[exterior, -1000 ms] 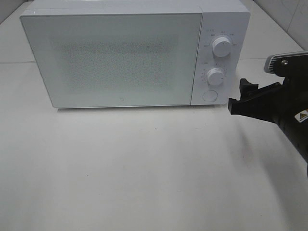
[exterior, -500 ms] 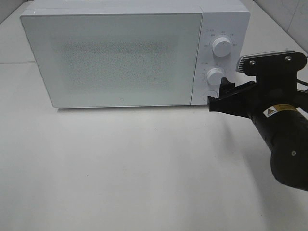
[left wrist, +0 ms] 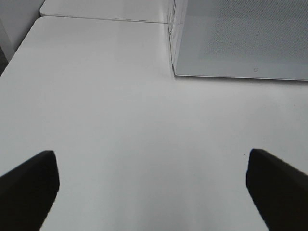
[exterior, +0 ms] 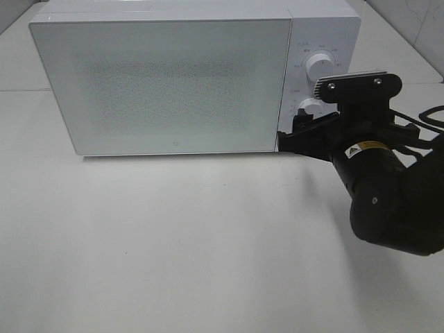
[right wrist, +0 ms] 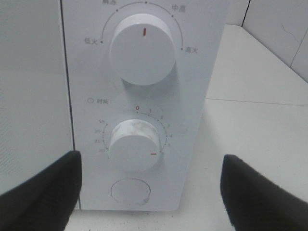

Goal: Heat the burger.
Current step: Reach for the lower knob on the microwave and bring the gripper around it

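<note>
at the microwave's (exterior: 173,8) control panel, the right end effector (exterior: 295,135) hovers with jaws spread wide and empty, facing the timer knob (right wrist: 134,144) and the round door button (right wrist: 131,191). the left end effector (left wrist: 151,187) hangs open over the bench (exterior: 173,243). no burger shows anywhere; the frosted door (exterior: 166,76) is shut, so i cannot tell whether it sits inside. the risk: a fingertip could nudge the button and pop the door, or skid off the smooth knob and misset the time.

Bright, even overhead light washes the white table (exterior: 173,243) almost flat, with only a thin soft shadow under the microwave (exterior: 166,76). Up close, the right gripper (right wrist: 149,192) has dark fingers (right wrist: 41,192) crisp at the edges, while the dials (right wrist: 142,48) are pale.
</note>
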